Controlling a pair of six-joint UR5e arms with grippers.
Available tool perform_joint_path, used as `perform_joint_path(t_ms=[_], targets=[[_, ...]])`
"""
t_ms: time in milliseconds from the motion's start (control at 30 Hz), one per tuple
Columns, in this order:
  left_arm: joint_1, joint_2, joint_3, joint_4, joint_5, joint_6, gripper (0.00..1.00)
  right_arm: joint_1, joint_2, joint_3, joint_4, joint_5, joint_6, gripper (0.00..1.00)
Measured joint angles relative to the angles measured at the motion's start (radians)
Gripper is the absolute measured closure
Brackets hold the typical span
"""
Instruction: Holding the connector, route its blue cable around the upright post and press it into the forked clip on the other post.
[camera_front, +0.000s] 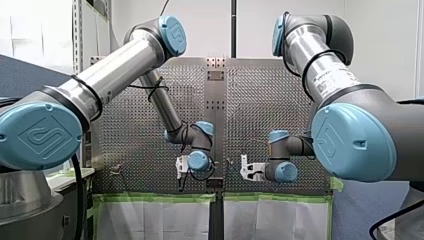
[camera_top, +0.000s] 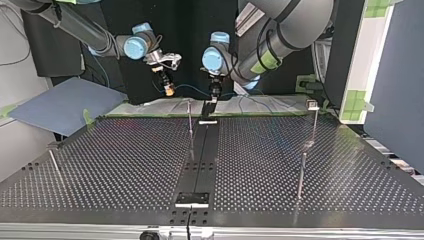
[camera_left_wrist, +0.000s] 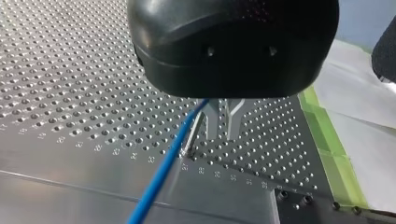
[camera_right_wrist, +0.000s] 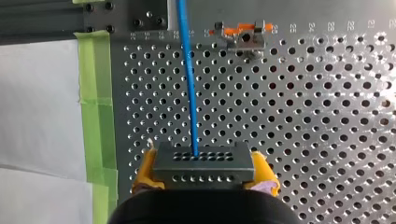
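Two arms are working over the far edge of the perforated table (camera_top: 125, 165), and the action is with my right tool (camera_right_wrist: 203, 171). Its yellow pads (camera_right_wrist: 144, 171) are pinching the dark, hole-dotted connector (camera_right_wrist: 203, 161) from both sides, a firm squeeze. In the top view that tool hangs in the air at the far edge, left of the table's dark centre strip (camera_top: 200, 150) and clear of the surface.

Out of the connector's face comes the blue cable (camera_right_wrist: 188, 84). It runs straight ahead of the tool over the holes and passes beside a small metal bracket with orange parts (camera_right_wrist: 243, 37). Green tape (camera_right_wrist: 93, 93) lines the table's edge beside the tool.

Over to my left tool (camera_left_wrist: 223, 135): it sits low over the table, and in the top view it is just right of the centre strip at the far edge. The cable slants away right beside it across the plain metal. That tool is not gripping the cable but standing free of it.

In the top view a thin upright post (camera_top: 190, 122) stands between the two tools, a little nearer. Well off to the right, another post (camera_top: 315, 125) carries a small clip (camera_top: 312, 104) on top, apart from both tools.
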Motion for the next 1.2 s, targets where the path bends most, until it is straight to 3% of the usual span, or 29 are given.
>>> perform_joint_path(t_ms=[500, 733, 1200], targets=[[-0.022, -0.002, -0.007, 0.053, 0.01, -0.014, 0.88, -0.019, 0.001, -0.014, 0.004, 0.005, 0.006, 1.0], [-0.029, -0.05, -0.006, 0.08, 0.021, -0.031, 0.88, -0.027, 0.001, -0.014, 0.003, 0.01, 0.006, 1.0], [-0.03, -0.07, 0.002, 0.121, 0.024, -0.04, 0.88, -0.062, 0.003, -0.03, 0.005, 0.013, 0.015, 1.0]])
